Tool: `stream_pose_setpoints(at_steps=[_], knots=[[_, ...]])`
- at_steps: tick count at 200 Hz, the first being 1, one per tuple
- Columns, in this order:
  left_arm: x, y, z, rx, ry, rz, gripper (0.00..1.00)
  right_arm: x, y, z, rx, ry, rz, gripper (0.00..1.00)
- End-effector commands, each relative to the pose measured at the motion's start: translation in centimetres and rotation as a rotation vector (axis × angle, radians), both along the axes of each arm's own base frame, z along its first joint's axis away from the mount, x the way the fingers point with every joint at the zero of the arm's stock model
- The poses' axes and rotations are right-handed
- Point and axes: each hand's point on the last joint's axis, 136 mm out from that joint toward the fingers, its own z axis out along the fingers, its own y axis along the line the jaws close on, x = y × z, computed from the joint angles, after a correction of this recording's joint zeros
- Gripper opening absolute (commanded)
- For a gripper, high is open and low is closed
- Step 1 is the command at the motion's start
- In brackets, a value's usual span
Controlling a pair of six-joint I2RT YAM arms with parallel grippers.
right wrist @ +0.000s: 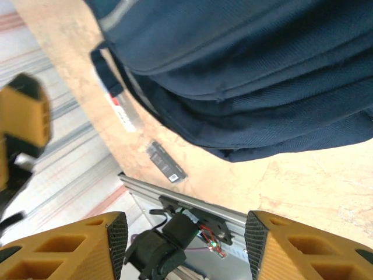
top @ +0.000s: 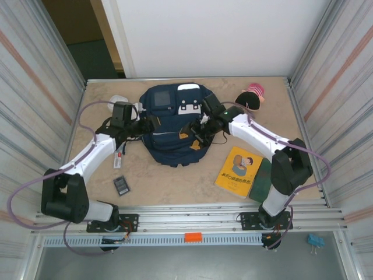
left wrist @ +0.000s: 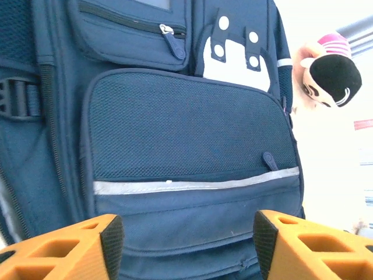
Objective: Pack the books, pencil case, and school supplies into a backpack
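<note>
Backpack (top: 172,125) lies flat, middle of table (top: 175,186) | soft, floppy cloth, probably light; zipper edge seems best hold | left gripper (left wrist: 183,233), right gripper (right wrist: 180,239) beside it, fingers spread, holding nothing | yellow book (top: 239,171) waits nearby

A beige marbled table (top: 175,186), metal rail (top: 192,217) along its near edge, is boxed by ribbed side panels (top: 32,87) and a white back wall (top: 221,35), with a dark doorway (top: 87,41) far left.

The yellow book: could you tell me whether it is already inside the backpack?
No, the yellow book lies on the table right of the backpack, beside the green book.
</note>
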Motion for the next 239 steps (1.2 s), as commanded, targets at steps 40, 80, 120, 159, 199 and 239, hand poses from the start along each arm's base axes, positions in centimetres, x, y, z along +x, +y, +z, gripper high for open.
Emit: stream_pose_setpoints(at_steps=[40, 80, 120, 159, 199, 239], knots=[[0.1, -2.1, -4.4, -0.075, 0.107, -0.094, 0.62, 8.6, -3.7, 0.4, 0.044, -0.226, -0.072, 0.5], [-1.3, -0.6, -6.9, -0.023, 0.163, -0.033, 0.62, 10.8, -3.5, -5.5, -0.026, -0.204, -0.079, 0.42], [-3.7, 1.0, -8.3, 0.032, 0.208, 0.013, 0.62, 8.0, -2.7, -8.7, -0.061, -0.17, -0.074, 0.42], [-4.8, 2.2, -6.3, 0.056, 0.166, 0.055, 0.62, 5.7, -0.9, -8.2, -0.059, -0.167, -0.04, 0.43], [-5.0, 3.1, -1.5, 0.063, 0.054, 0.094, 0.64, 5.3, -2.4, -4.5, -0.057, -0.226, -0.062, 0.43], [-5.2, 0.6, 2.6, 0.037, -0.043, 0.021, 0.65, 4.1, -6.2, -0.5, -0.086, -0.27, -0.086, 0.44]])
